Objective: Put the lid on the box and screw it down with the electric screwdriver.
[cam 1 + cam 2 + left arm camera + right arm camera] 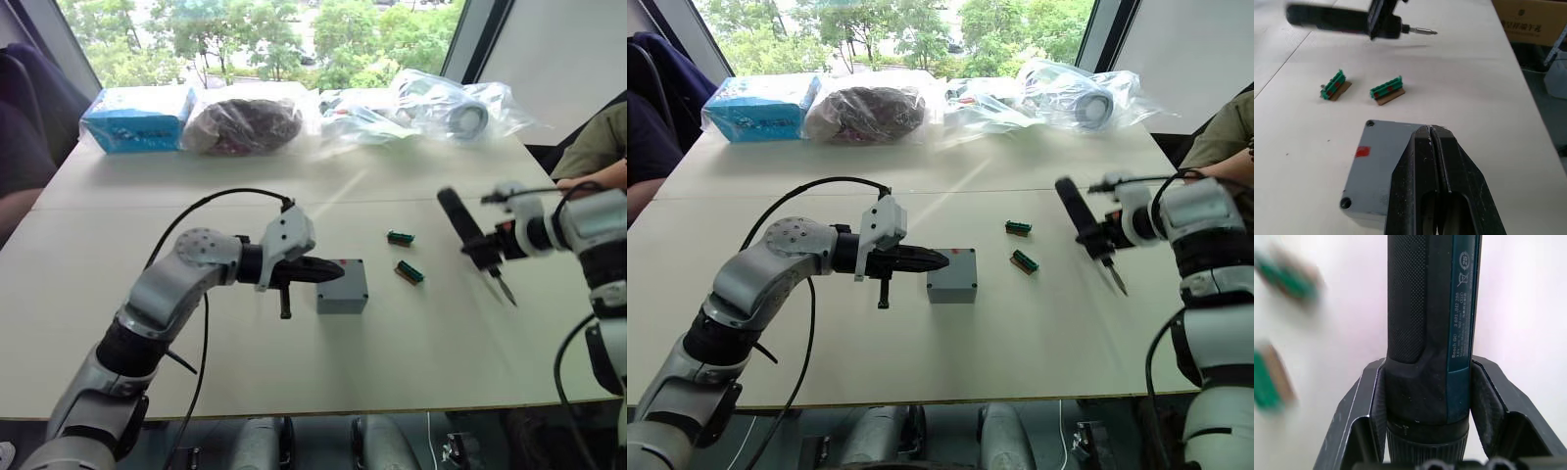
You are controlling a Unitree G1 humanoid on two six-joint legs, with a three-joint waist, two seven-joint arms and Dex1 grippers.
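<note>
Lid seated on box, mid-table. Left gripper, fingers pressed together, hovering above lid top. Two green connector pieces just right of box. Electric screwdriver clamped in right gripper, raised farther right, bit downward.

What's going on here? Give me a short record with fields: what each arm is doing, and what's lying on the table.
left gripper: shut, fingertips hovering above the box
right gripper: shut on the electric screwdriver, held above the table, bit pointing down
box: lid already on
loose parts: two green connector pieces between box and screwdriver
far edge: blue carton, plastic bags
</note>
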